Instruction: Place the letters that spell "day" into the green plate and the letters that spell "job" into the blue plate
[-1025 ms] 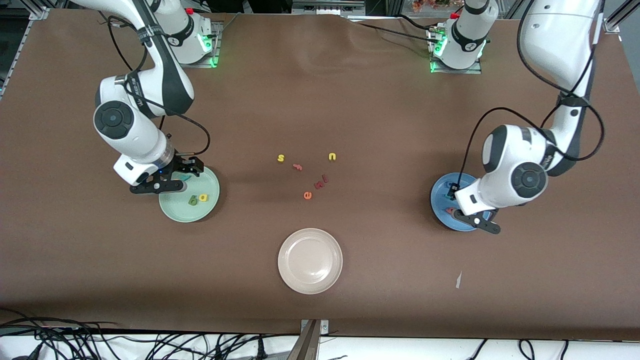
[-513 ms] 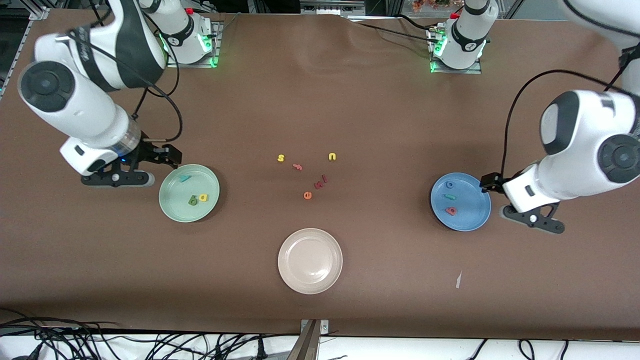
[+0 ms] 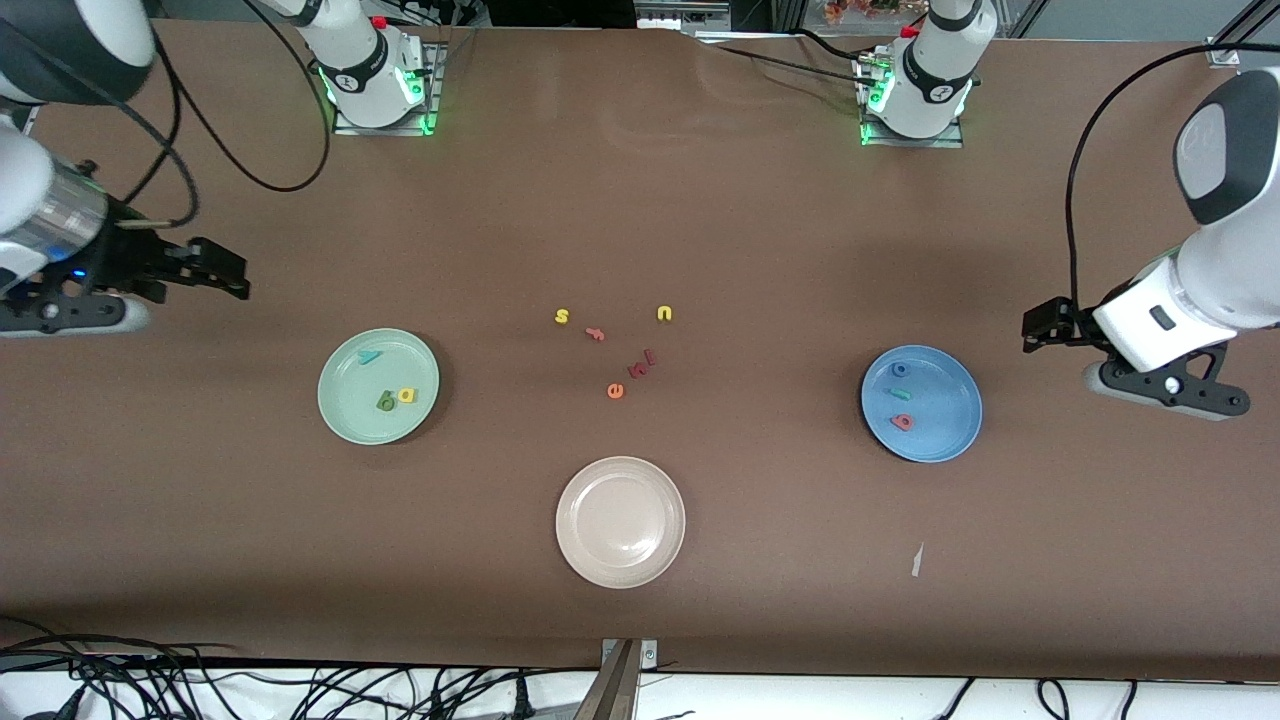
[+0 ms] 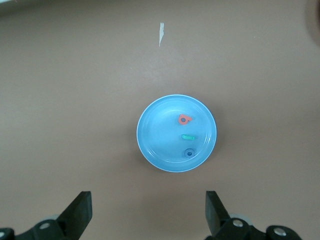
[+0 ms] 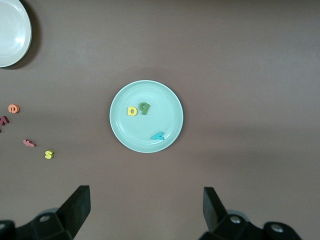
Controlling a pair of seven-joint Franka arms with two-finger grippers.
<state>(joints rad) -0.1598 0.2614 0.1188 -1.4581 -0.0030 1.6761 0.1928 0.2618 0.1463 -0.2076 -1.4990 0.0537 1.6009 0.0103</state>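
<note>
The green plate [image 3: 350,400] holds a dark olive "d" [image 3: 385,401], a yellow "a" [image 3: 406,395] and a teal "y" [image 3: 370,356]. The right wrist view shows the same plate [image 5: 165,110] with all three letters in it. The blue plate [image 3: 945,410] holds a blue "o" [image 3: 900,370], a teal "j" [image 3: 900,394] and a salmon "b" [image 3: 902,422]. They also lie in the plate [image 4: 160,135] in the left wrist view. My right gripper [image 3: 232,272] hangs open and empty above bare table near the green plate. My left gripper [image 3: 1038,327] is open and empty beside the blue plate.
A cream-white plate [image 3: 620,521] sits nearest the front camera, mid-table. Loose letters lie in the middle: yellow "s" [image 3: 562,316], yellow "u" [image 3: 664,314], pink "f" [image 3: 595,334], orange "e" [image 3: 615,391] and two dark red ones [image 3: 640,365]. A white scrap [image 3: 917,560] lies near the blue plate.
Both arms have lifted off their plates and swung outward toward the table's ends. The left gripper's jaws have spread wider. The letters in the plates have not moved.
</note>
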